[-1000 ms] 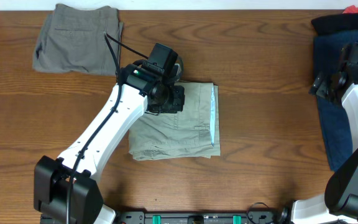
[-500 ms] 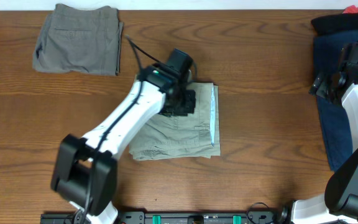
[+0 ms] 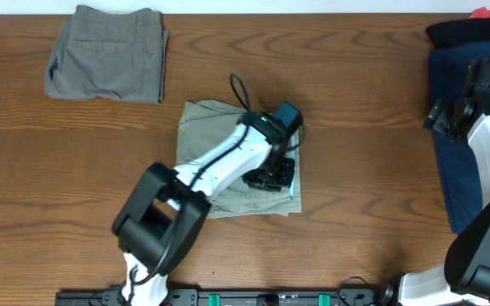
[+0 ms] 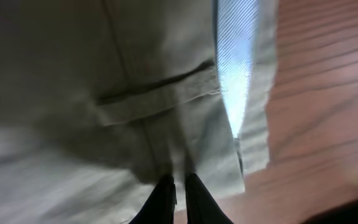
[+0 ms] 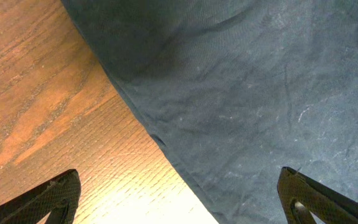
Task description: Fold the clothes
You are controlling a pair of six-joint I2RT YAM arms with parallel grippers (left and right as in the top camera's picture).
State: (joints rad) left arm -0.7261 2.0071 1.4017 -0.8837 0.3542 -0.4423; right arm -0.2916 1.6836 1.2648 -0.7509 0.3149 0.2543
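The light khaki shorts lie folded at the table's middle, with the pale blue waistband lining along their right edge. My left gripper rests low on their lower right part, with the arm lying across them. In the left wrist view the shorts fill most of the frame, and the left gripper has its jaws closed together, tips against the fabric beside a seam. My right gripper hovers at the far right over the navy garment's left edge. In the right wrist view the right gripper is open wide and empty.
Darker grey-green shorts lie folded at the back left. The navy garment runs down the right edge, also in the right wrist view. A black item and a red one lie at the back right corner.
My left gripper has come down from above the khaki shorts' middle to their lower right, staying shut. The shorts' upper left corner now shows. The right arm has not moved.
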